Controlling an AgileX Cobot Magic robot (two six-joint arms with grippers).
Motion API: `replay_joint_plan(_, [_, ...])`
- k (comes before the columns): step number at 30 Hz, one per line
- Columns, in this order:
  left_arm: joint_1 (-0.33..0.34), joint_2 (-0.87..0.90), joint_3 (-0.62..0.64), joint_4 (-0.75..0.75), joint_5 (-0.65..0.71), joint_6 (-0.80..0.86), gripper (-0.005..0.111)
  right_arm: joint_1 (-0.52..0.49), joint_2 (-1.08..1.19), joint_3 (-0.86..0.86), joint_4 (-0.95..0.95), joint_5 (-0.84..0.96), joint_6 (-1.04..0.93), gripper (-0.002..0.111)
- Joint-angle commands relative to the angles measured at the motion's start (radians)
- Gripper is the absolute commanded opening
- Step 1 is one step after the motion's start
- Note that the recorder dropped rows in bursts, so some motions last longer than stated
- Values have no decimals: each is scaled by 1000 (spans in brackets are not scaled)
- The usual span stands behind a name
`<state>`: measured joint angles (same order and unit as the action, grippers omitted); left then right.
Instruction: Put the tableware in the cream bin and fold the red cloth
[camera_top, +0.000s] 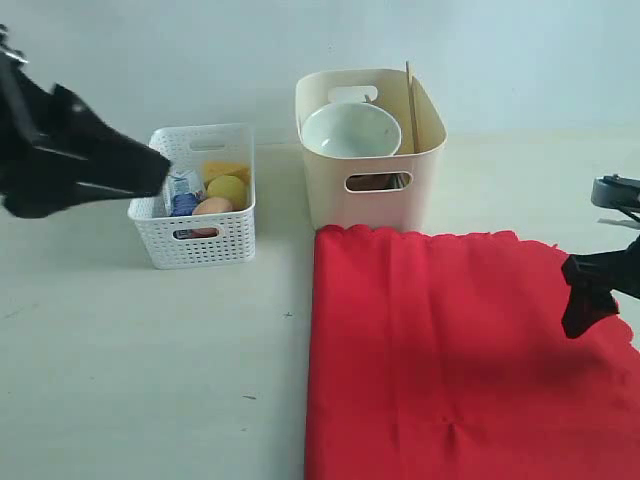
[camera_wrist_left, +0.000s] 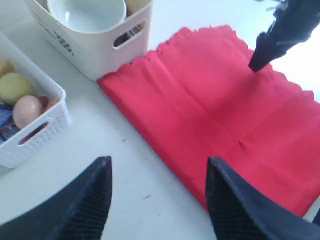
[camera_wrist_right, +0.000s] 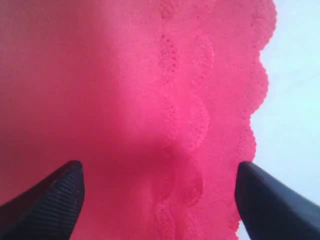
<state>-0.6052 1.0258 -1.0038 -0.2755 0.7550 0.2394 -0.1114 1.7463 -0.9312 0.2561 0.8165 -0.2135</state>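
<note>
**Scalloped red cloth (camera_top: 450, 350) spread flat**

My right pincer (camera_wrist_right: 160, 172) gapes wide over the cloth's lacy scalloped border. My left pincer (camera_wrist_left: 159, 170), ribbed pads apart, holds nothing. The cloth covers the pale desk (camera_top: 150, 380) up to the smooth cream bin (camera_top: 370, 210), which holds a pale green bowl (camera_top: 350, 130) and chopsticks (camera_top: 410, 100). The lattice basket (camera_top: 200, 245) holds a lemon (camera_top: 227, 188) and an egg (camera_top: 212, 206).

Cloth (camera_top: 450, 350): bright red, scalloped openwork border. Bin (camera_top: 370, 205): plain cream. Bowl (camera_top: 350, 130): pale green. Basket (camera_top: 200, 240): white lattice weave. Lemon (camera_top: 227, 189): yellow. Egg (camera_top: 212, 206): tan. Table (camera_top: 150, 380): off-white.
</note>
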Motion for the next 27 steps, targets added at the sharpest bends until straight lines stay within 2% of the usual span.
replay_joint_plan(1, [36,-178,61,52,-18,-39,54,-4,3,16,4,-8,-12,79])
replay_joint_plan(13, [126,-614,231,296,33,-211,54,-4,3,16,4,-5,-21,78])
replay_joint_plan(20, [128,-768,342,353,38,-263,54,-4,14,17,4,-3,-29,79])
replay_joint_plan(27, [128,-817,471,384,-118,-278,54,-4,95,19,12,-4,-47,79])
